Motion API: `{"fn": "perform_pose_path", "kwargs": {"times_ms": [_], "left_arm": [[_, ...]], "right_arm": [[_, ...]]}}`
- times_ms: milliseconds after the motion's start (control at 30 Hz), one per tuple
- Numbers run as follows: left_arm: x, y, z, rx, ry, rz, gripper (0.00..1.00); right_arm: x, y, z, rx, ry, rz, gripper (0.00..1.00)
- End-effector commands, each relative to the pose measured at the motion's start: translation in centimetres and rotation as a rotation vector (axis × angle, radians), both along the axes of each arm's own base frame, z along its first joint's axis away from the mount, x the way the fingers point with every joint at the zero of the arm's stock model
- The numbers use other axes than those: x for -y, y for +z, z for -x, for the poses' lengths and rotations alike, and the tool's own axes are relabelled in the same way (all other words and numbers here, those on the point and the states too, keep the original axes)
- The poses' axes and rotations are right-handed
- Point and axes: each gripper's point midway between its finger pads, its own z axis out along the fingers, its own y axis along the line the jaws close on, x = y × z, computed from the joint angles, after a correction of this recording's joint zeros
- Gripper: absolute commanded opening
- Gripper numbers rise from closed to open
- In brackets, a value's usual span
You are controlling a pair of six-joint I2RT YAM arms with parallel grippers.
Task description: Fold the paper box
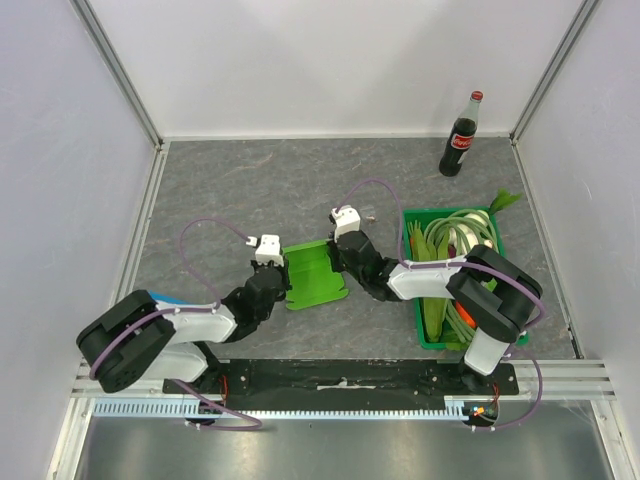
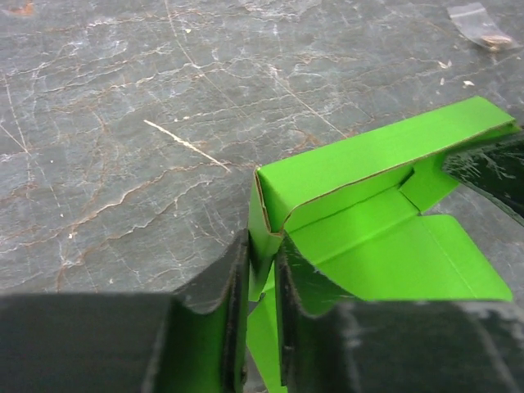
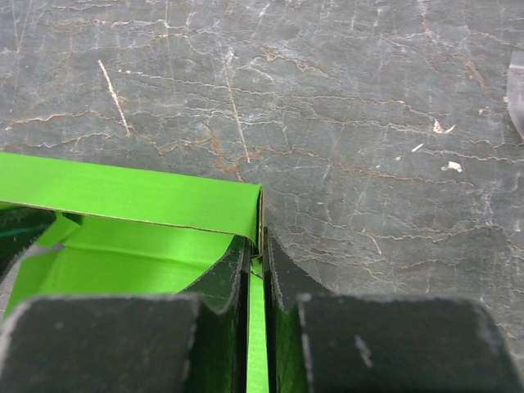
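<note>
Lime-green card, the paper box (image 1: 316, 272) lies half-formed near the middle of the grey stone-look table (image 1: 250, 180). At its 9 o'clock edge the left gripper (image 1: 284, 284) is pinched tight on a raised side wall, its fingers nearly meeting on the card. At the 3 o'clock edge the right gripper (image 1: 341, 262) is likewise clamped on the opposite wall's corner. Further toward 3 o'clock sits a dark-green crate (image 1: 408, 225) of vegetables. A cola bottle (image 1: 461, 135) stands upright at 1 o'clock.
</note>
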Motion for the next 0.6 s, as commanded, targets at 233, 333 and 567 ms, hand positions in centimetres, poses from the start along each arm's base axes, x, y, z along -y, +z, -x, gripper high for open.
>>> {"fn": "perform_pose_path", "kwargs": {"times_ms": [233,333,567], "left_arm": [[-2.5,-1.4,-3.8,-0.025,0.398,-0.070,0.02],[-2.9,-2.8,-3.7,-0.059,0.500,-0.027,0.02],[-1.2,-2.4,-3.8,0.026,0.311,0.037,0.02]], "right_arm": [[-1.9,1.7,1.4,0.039,-0.006,-0.098,0.00],[-2.2,2.3,2.3,0.053,-0.013,-0.167,0.00],[-2.7,2.3,2.3,0.051,0.007,-0.164,0.00]]}}
